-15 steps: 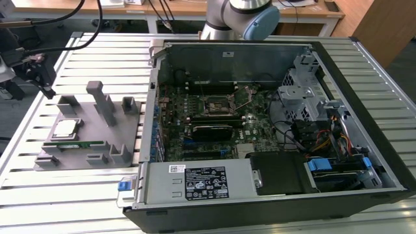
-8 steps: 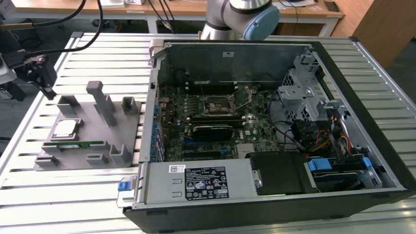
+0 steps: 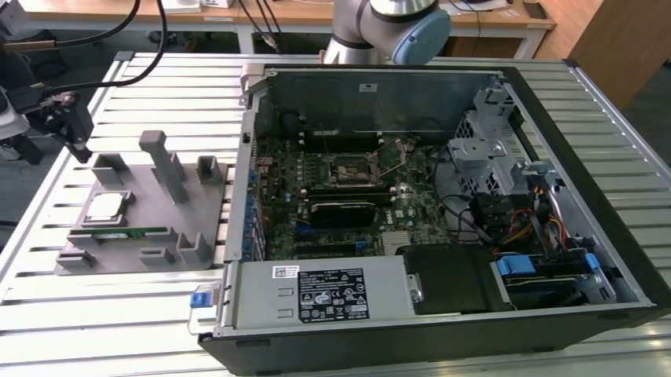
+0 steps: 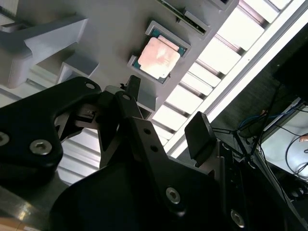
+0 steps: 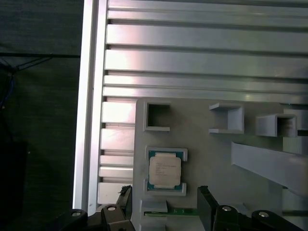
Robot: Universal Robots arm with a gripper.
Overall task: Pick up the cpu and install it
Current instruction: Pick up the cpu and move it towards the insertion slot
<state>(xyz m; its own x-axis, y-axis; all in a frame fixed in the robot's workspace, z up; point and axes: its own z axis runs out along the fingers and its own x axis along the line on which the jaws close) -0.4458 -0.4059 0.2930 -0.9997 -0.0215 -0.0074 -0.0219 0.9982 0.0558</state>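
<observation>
The cpu [image 3: 105, 206] is a small square chip with a shiny metal top. It lies flat in a framed pocket of the grey holder plate [image 3: 141, 210], at the exterior view's left. Both wrist views show the cpu [image 4: 159, 57] [image 5: 164, 172] just ahead of the fingertips. My gripper [image 3: 65, 129] hangs above the plate's far left corner, clear of the chip. The gripper [image 4: 166, 115] [image 5: 165, 208] is open, with nothing between its black fingers [image 4: 199, 137]. The motherboard's empty socket [image 3: 351, 167] sits in the open computer case.
The open computer case [image 3: 587, 196] lies on the slatted aluminium table [image 3: 126, 314], right of the holder plate. A green memory stick [image 3: 126, 233] rests in the plate near the cpu. Grey posts [image 3: 168, 165] rise from the plate. The table's edge [image 5: 89, 120] runs close beside the plate.
</observation>
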